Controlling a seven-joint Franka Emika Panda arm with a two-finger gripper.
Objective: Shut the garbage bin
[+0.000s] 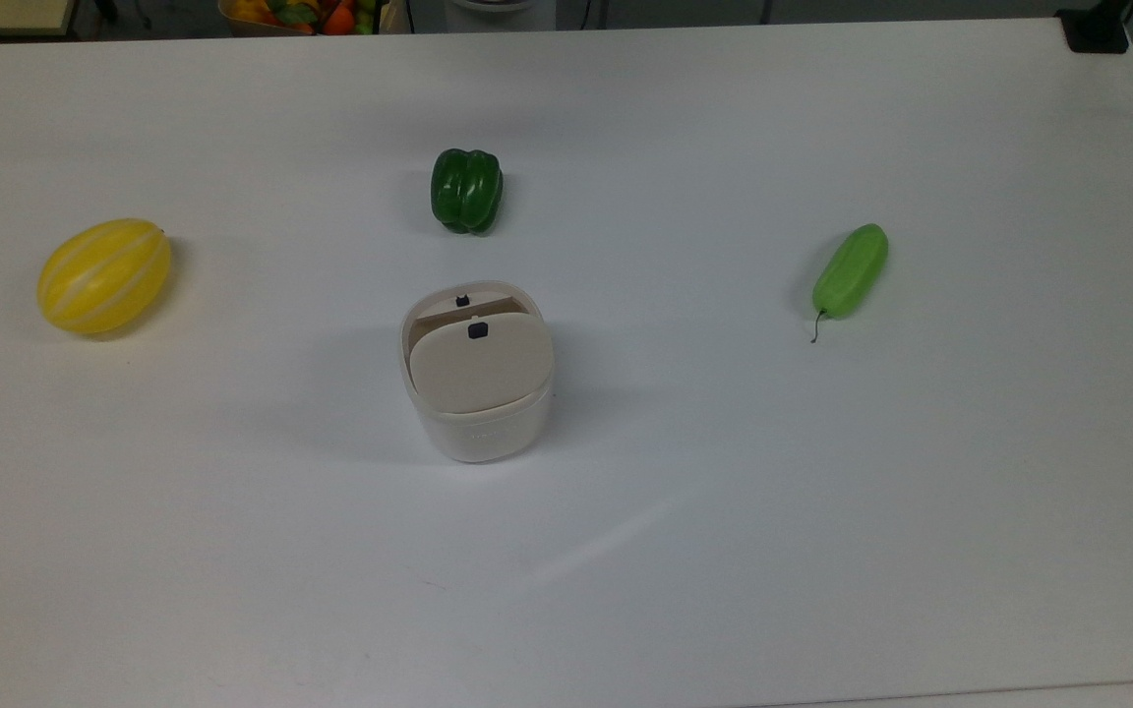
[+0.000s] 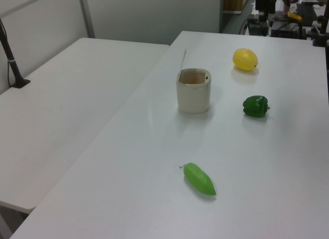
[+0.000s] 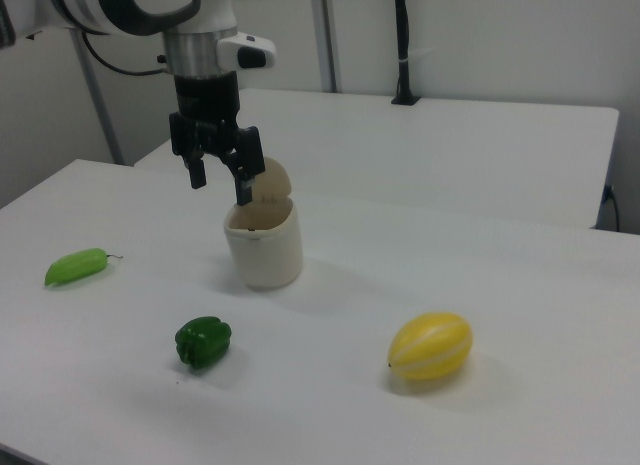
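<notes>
Nearest the lens in the right view, lower left, lies a green bell pepper (image 3: 203,343), with a yellow melon (image 3: 431,347) at lower right. Behind them, left of centre, stands the garbage bin (image 3: 263,242) on the white table (image 3: 520,285), its beige lid (image 3: 274,180) raised upright. Gripper (image 3: 220,182), fingers spread apart and holding nothing, hangs at upper left above the bin's rim. Light green pepper (image 3: 76,266) lies at far left.

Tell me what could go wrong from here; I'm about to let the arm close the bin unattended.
The garbage bin stands free on the table, so a sideways push on its upright lid could slide or tip it. The open gripper is beside the lid; a finger might catch its edge instead of pressing it down.
</notes>
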